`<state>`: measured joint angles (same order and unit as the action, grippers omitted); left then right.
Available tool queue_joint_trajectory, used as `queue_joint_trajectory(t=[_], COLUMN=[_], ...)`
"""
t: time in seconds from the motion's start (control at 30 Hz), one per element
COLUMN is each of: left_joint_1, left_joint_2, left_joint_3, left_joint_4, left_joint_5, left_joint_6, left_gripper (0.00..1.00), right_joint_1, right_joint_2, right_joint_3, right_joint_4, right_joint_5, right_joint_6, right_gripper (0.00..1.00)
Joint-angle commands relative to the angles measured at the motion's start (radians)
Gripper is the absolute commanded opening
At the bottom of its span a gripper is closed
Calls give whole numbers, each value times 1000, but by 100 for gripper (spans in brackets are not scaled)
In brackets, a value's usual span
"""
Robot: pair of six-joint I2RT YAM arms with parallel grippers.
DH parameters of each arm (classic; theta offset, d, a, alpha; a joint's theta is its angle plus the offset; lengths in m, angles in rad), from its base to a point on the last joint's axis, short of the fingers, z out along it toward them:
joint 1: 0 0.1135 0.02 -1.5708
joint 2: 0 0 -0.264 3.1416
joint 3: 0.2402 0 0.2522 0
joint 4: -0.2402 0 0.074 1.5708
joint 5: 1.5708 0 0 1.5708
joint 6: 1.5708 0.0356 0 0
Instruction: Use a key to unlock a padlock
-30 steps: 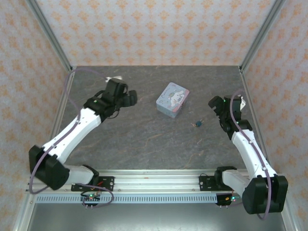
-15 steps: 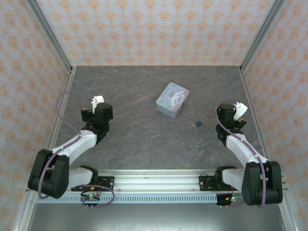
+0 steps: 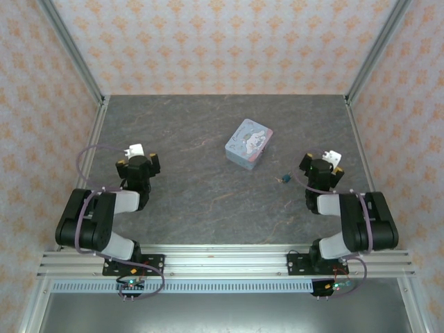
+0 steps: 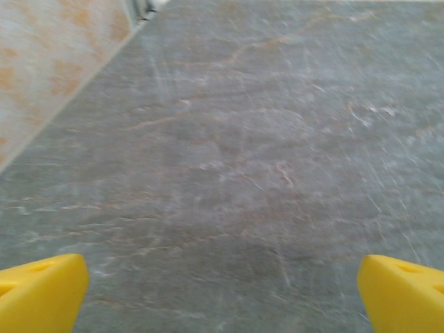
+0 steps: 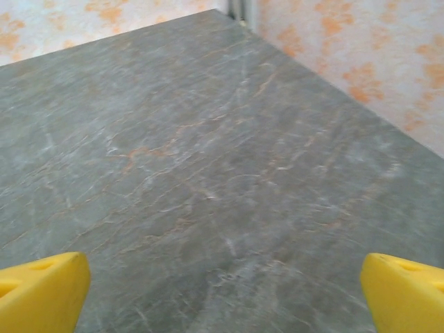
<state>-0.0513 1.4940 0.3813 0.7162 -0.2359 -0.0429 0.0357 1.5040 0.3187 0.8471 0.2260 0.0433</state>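
The tiny teal-blue padlock (image 3: 285, 179) lies on the dark stone table (image 3: 208, 187), right of centre, with a thin sliver at its left that may be the key (image 3: 277, 175); it is too small to be sure. My right gripper (image 3: 320, 165) sits just right of the padlock, apart from it, on a folded-back arm. My left gripper (image 3: 137, 159) is at the left side, also drawn back. In the left wrist view the yellow fingertips (image 4: 41, 291) stand far apart over bare table. In the right wrist view the fingertips (image 5: 41, 288) are equally wide, with nothing between them.
A pale cartoon-printed tin box (image 3: 248, 144) lies behind and left of the padlock. Patterned walls with metal posts (image 3: 364, 66) close in the table on three sides. The rail (image 3: 222, 263) with both arm bases runs along the near edge.
Both arms have folded back toward their bases, lowering the grippers toward the table. The padlock and tin have not moved.
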Motion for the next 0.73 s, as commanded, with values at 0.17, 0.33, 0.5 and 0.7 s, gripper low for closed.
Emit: queue_joint_trajectory(t=[0.17,0.33,0.5,0.7], left_joint_1=[5,4,4,4], left_joint_2=[6,4,5,5], left_joint_3=[46,47,46,42], left_joint_4=[31,27,27,33], left_joint_5=[111,112,113,111], left_joint_6=[43,43,43,44], left_gripper=[100,100,100,100], right_joint_1=[-11,-5,7,-5], right_joint_2=[26,18,30,18], right_joint_3=[80,41,104,73], right_joint_4=[-18,40,-65,-17], right_joint_5=[-115,-53,-100,-128], right_joint_6=[-55,-43,-70,-69], right_gripper=[99,99,99,99])
